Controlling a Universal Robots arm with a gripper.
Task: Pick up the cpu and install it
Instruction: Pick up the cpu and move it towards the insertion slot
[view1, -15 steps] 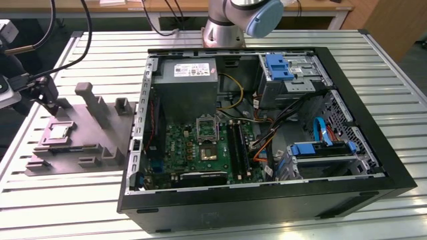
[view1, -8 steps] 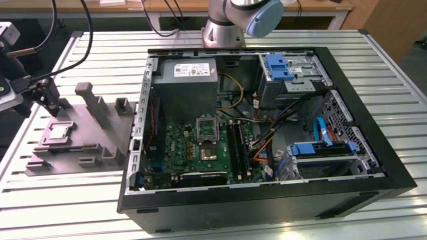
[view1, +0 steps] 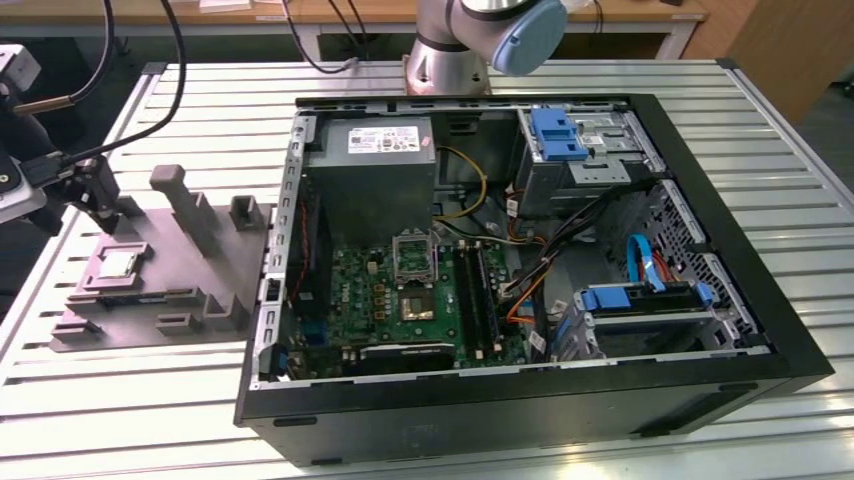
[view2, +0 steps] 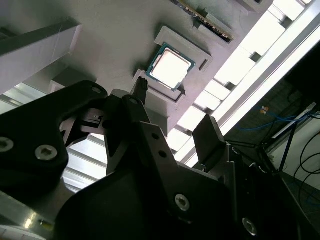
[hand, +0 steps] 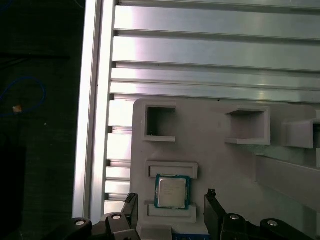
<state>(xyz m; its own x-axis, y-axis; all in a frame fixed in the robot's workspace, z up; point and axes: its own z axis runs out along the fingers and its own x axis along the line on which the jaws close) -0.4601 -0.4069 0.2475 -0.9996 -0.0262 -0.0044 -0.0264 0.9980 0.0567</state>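
Black fingers (hand: 214, 212) of the gripper (hand: 171, 200) are sitting closest to the lens in both wrist views, spread wide apart with nothing pinched between them. In the first wrist view they are standing on either side of the cpu (hand: 172, 191), which is lying flat, silvery top up, in a shallow square pocket of a grey moulded holder (hand: 220, 165). In the second wrist view the cpu (view2: 171, 66) is showing beyond the parted gripper (view2: 173, 103), apart from both fingertips. In the exterior view the gripper (view1: 96, 195) is hanging over the holder (view1: 200, 250) at the exterior view's left, and the cpu (view1: 118, 263) is resting in its pocket just below it. That holder is lying on the slatted aluminium bench (view1: 160, 400), beside an opened black computer case (view1: 534, 410). Inside the case a green circuit board (view1: 400, 290) is lying flat, and its metal-framed socket (view1: 415, 258) is well apart from the cpu.
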